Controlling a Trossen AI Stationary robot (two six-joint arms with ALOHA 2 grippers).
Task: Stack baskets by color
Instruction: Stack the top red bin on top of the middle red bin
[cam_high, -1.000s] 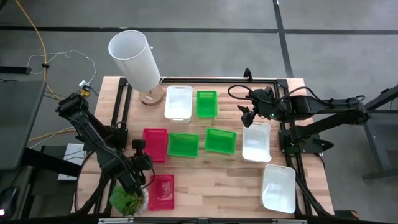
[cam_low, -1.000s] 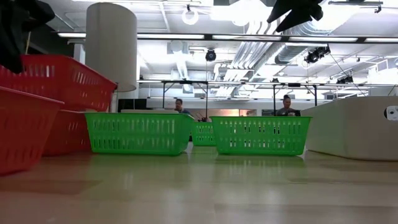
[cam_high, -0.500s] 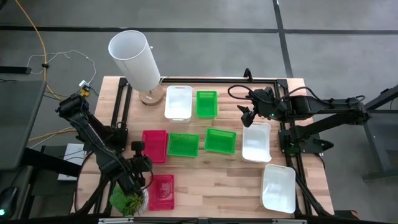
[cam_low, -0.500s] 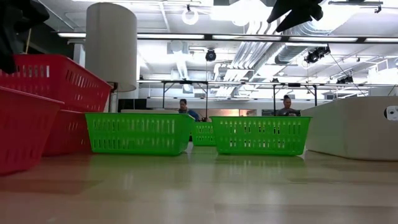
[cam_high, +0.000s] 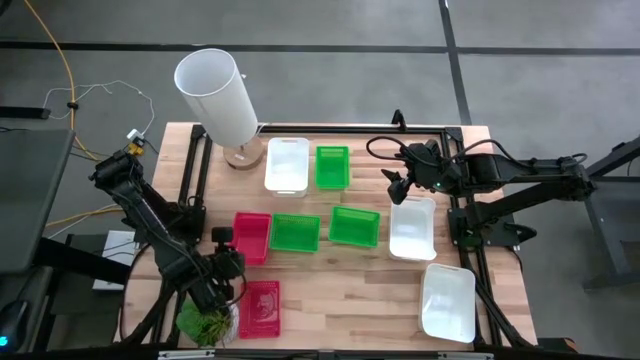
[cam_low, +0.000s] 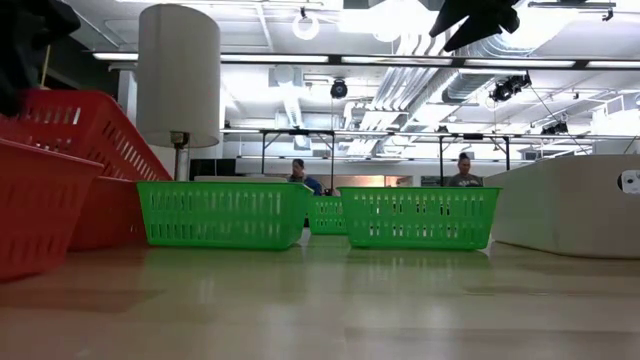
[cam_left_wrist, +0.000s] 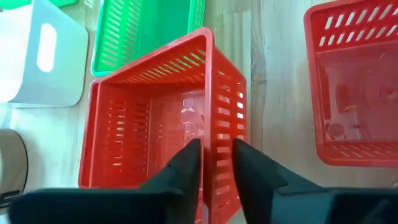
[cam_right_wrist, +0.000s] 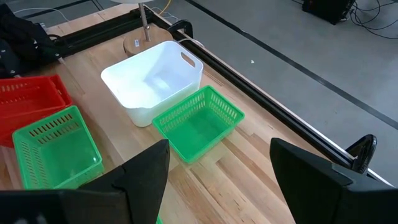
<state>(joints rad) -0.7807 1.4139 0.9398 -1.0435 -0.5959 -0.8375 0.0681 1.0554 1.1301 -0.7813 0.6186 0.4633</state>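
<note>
A red basket (cam_high: 252, 236) sits tilted in a second red basket (cam_low: 105, 215) at the table's left. Its left end is up by my left gripper (cam_left_wrist: 216, 155) and its right end (cam_low: 160, 165) is down in the lower basket. That gripper is slightly open, one finger on each side of the tilted basket's wall. Another red basket (cam_high: 260, 305) rests flat on the table near the front edge. My right gripper (cam_right_wrist: 217, 186) hangs open and high over a white basket (cam_high: 412, 228), touching nothing. Green baskets (cam_high: 295, 232) (cam_high: 355, 226) (cam_high: 332, 166) and white baskets (cam_high: 285, 165) (cam_high: 448, 302) stand singly. My left gripper straddles one side wall (cam_left_wrist: 211, 134) of the tilted red basket, close to a corner: one finger (cam_left_wrist: 186, 165) inside, the other (cam_left_wrist: 249, 165) outside, slanting down from the table's left. The fingers stand wider than the rim. Whether either finger touches the wall, I cannot tell.
A tall white cylinder (cam_high: 215, 95) on a wooden base stands at the far left. A small potted plant (cam_high: 205, 322) sits at the near left corner beside my left arm. Bare wood lies along the near edge between the red and white baskets.
The tilted red basket has tipped further. Its right end has sunk into the red basket below, while its left end stays up at my left gripper. Both arms have kept their places.
</note>
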